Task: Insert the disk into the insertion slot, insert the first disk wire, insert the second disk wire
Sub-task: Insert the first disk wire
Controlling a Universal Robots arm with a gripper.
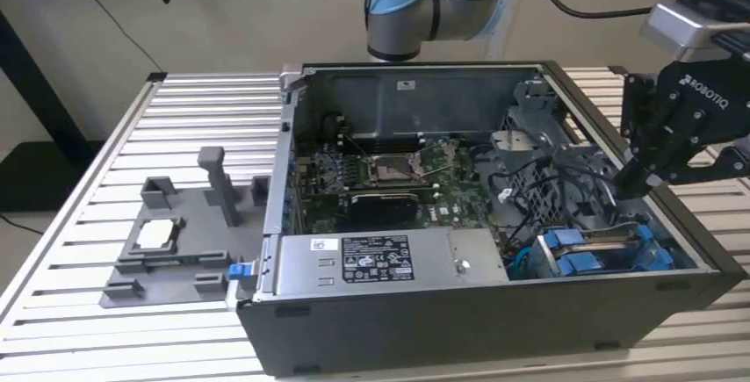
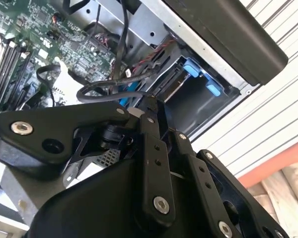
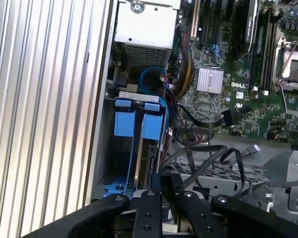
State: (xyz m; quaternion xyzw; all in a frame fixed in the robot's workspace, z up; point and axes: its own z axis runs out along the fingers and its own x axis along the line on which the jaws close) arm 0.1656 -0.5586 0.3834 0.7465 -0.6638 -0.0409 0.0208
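First wrist view: disk (image 3: 145, 148) sits inside the insertion slot (image 3: 102, 158).

Likely a lab: slatted aluminium bench (image 1: 118, 136), opened computer case (image 1: 469, 320).

I see a ribbed aluminium table (image 1: 94, 180) carrying an open computer case (image 1: 469, 320) and, just beside it toward the exterior view's left, a grey plastic fixture tray (image 1: 176, 263).

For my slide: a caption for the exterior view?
Pincer hangs over the open case, near the slot with blue rails.
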